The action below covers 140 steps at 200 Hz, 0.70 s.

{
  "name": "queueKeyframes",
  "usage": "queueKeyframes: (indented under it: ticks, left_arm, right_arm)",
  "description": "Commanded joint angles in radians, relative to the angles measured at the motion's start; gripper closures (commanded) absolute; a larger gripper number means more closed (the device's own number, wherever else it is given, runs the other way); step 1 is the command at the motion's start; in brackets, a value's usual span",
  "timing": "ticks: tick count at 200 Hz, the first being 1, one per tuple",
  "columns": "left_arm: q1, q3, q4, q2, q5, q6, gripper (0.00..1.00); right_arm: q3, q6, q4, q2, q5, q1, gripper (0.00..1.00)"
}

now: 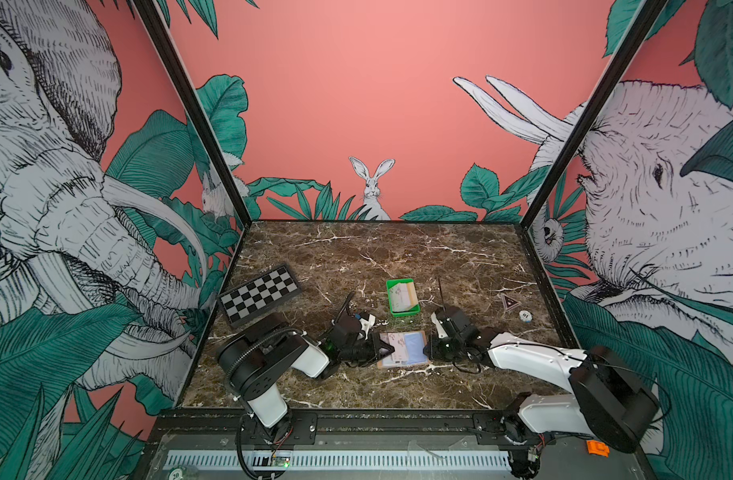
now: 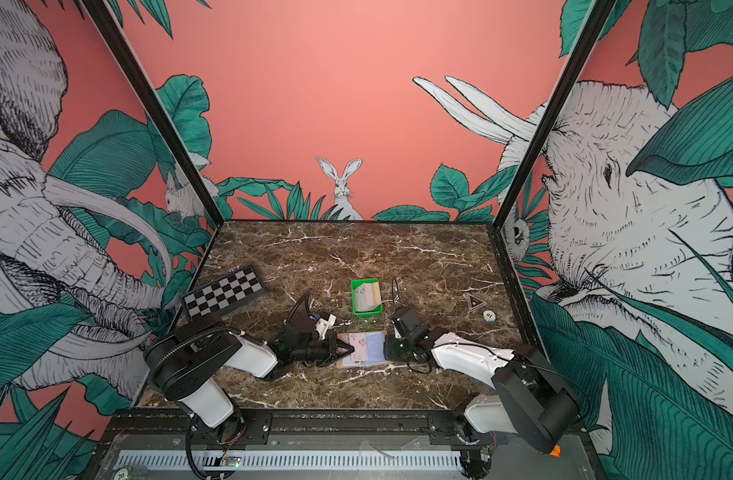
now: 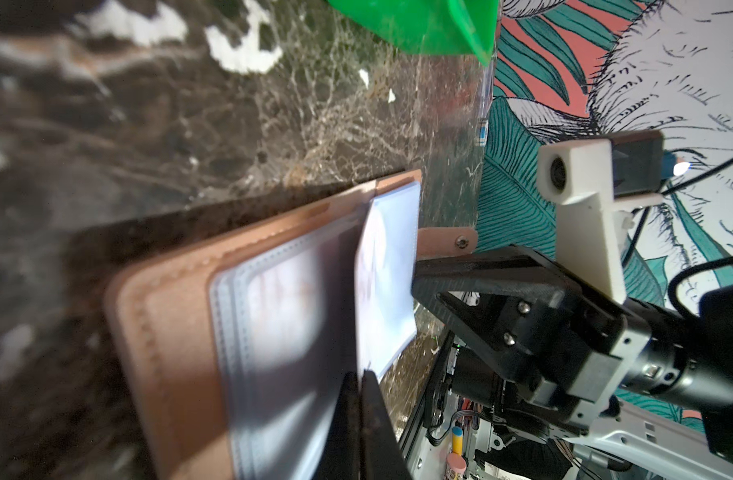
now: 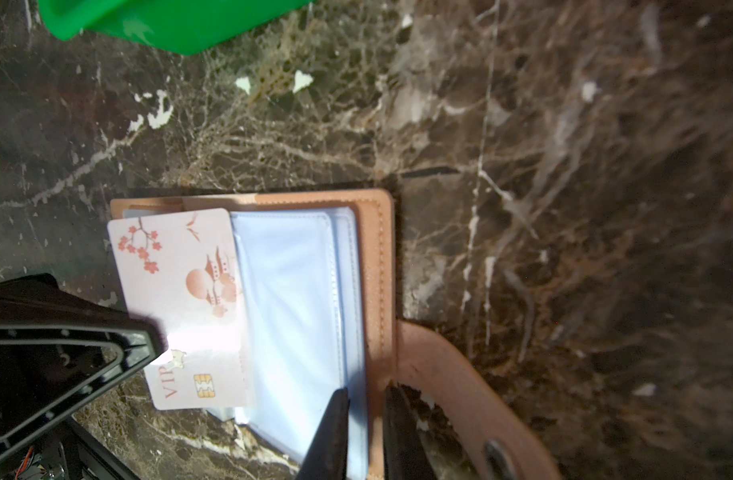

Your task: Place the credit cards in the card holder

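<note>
The card holder [image 2: 375, 351] lies open on the counter [image 2: 356, 249]. The left end effector [image 2: 349, 348] pinches a credit card [image 2: 359, 345] over its left page.

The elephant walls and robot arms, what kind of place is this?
Probably a robot test booth: a left arm and right arm bolted to a front rail, a marble-look table, and jungle-print panels in a black frame.

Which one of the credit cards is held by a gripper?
The red-blossom card marked VIP, pinched by the left gripper at the open card holder. Other cards lie loose in the green tray.
</note>
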Motion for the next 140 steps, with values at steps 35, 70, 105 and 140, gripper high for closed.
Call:
queueKeyframes:
  ticks: [35, 70, 105, 140]
  left_arm:
    - [0.002, -0.029, -0.015, -0.015, -0.001, -0.025, 1.00]
    - [0.002, -0.040, -0.082, -0.051, -0.006, -0.020, 1.00]
    - [0.001, -0.040, -0.091, -0.066, 0.001, -0.019, 1.00]
    - [0.000, -0.025, -0.063, -0.040, 0.015, -0.022, 1.00]
  right_arm:
    - [0.010, -0.013, -0.039, 0.017, 0.030, 0.010, 0.83]
    - [0.012, -0.013, -0.041, 0.019, 0.033, 0.010, 0.83]
    - [0.010, -0.012, -0.036, 0.021, 0.034, 0.010, 0.83]
    - [0.008, -0.010, -0.035, 0.017, 0.034, 0.011, 0.83]
